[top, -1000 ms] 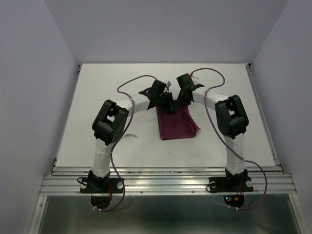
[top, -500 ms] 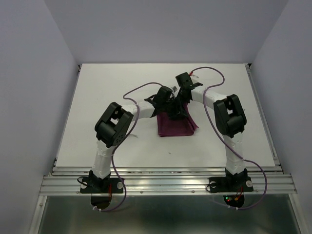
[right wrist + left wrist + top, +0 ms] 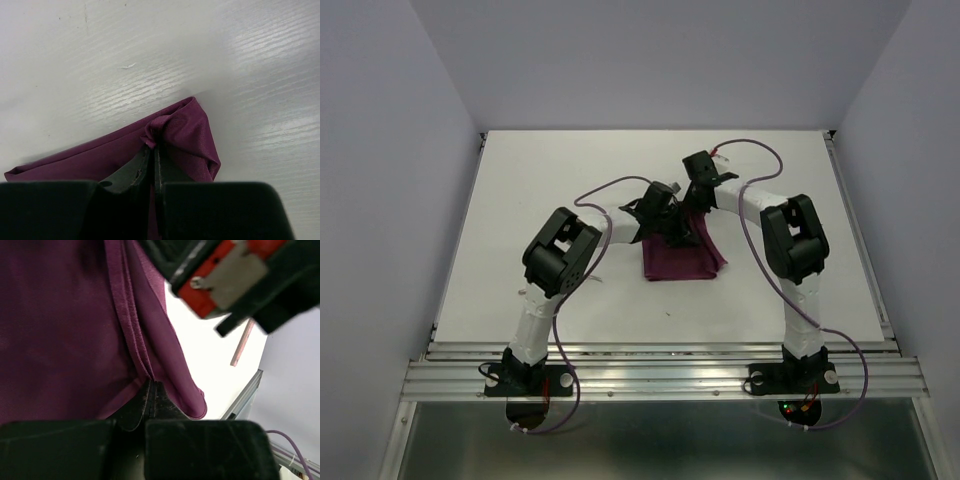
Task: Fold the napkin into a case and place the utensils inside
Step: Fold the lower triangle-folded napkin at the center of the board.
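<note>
The burgundy-purple napkin [image 3: 682, 260] lies folded on the white table, just in front of both grippers. My left gripper [image 3: 673, 224] is over its right side. In the left wrist view its jaws [image 3: 150, 390] are shut on the stacked hems of the napkin [image 3: 60, 330]. My right gripper [image 3: 696, 203] is close beside it, at the far right corner. The right wrist view shows that gripper [image 3: 154, 147] shut on a bunched corner of the napkin [image 3: 187, 132]. One pale pinkish utensil handle [image 3: 242, 342] lies on the table beyond the cloth. No finished case shows.
The right gripper's body [image 3: 225, 275], with a red part, hangs close above the cloth in the left wrist view. The table's metal rail [image 3: 247, 392] runs near the utensil. A pale slim thing [image 3: 588, 281] lies by the left arm's elbow.
My left gripper has moved right onto the napkin's right side, opened, then shut on it. The napkin now looks shorter front to back. The right gripper has kept its grip.
</note>
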Motion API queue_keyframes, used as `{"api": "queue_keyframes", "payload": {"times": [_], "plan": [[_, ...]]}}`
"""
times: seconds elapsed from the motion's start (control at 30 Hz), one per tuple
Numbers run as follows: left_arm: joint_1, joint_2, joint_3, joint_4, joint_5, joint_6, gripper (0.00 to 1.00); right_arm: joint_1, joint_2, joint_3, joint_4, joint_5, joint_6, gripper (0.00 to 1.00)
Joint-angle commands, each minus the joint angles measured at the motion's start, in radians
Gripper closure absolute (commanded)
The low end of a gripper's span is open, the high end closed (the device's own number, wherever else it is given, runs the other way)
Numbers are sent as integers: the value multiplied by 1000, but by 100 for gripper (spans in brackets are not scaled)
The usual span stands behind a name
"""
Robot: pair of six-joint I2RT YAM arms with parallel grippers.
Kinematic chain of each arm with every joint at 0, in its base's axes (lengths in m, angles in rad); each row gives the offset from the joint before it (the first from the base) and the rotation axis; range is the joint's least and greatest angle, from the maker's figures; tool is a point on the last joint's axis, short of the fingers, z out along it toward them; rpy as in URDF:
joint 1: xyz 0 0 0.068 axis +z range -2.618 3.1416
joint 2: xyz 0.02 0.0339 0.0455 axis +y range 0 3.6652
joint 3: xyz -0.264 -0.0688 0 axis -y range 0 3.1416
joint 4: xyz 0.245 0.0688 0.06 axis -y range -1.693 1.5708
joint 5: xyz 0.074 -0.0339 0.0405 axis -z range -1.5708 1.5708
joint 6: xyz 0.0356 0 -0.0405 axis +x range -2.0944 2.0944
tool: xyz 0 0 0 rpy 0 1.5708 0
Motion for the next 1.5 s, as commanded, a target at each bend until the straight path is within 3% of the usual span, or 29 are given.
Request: {"api": "queue_keyframes", "payload": {"times": [0.0,0.1,0.13,0.23,0.3,0.33,0.43,0.57,0.7,0.87,1.47], "plan": [[-5,-78,-40,22,-13,21,100,7,-2,-58,-102,-18,-30,99],[-3,-131,-74,5,-7,47,92,7,-25,-78,-92,-18,-43,99],[-3,-146,-83,-4,-4,56,77,7,-33,-85,-85,-20,-48,99],[0,-230,-125,-47,-11,96,66,7,-51,-101,-80,-27,-66,99],[19,-299,-161,-69,-19,125,71,7,-60,-99,-80,-35,-79,99],[30,-318,-177,-69,-19,131,81,7,-62,-98,-82,-38,-83,99],[90,-358,-208,-75,-19,150,99,7,-67,-96,-82,-49,-97,99],[158,-280,-148,-78,-19,165,100,7,-80,-99,-83,-50,-102,99],[167,-159,-44,-148,-48,205,100,7,-99,-102,-88,-50,-99,99],[165,-65,-23,-165,-34,203,100,7,-113,-93,-97,-44,-93,99],[165,-63,-65,-178,-56,205,100,16,-156,-84,-91,-43,-70,99]]}}
